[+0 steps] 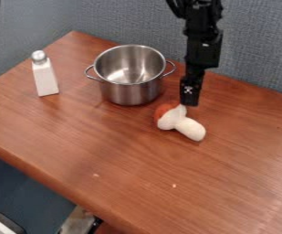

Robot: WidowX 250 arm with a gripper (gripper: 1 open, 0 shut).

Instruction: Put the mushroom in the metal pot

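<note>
The mushroom [180, 122] lies on its side on the wooden table, reddish cap toward the pot and cream stem pointing right. The metal pot [130, 73] stands upright to its upper left, and nothing shows inside it. My gripper [191, 92] hangs on the dark arm just above the mushroom's cap, pointing down, with nothing held. Its fingers look like one narrow dark shape, so how far apart they stand is unclear.
A small white bottle with a grey cap [43, 74] stands left of the pot. The table's front edge [57, 178] runs diagonally across the lower left, and a dark vertical post stands at the far left.
</note>
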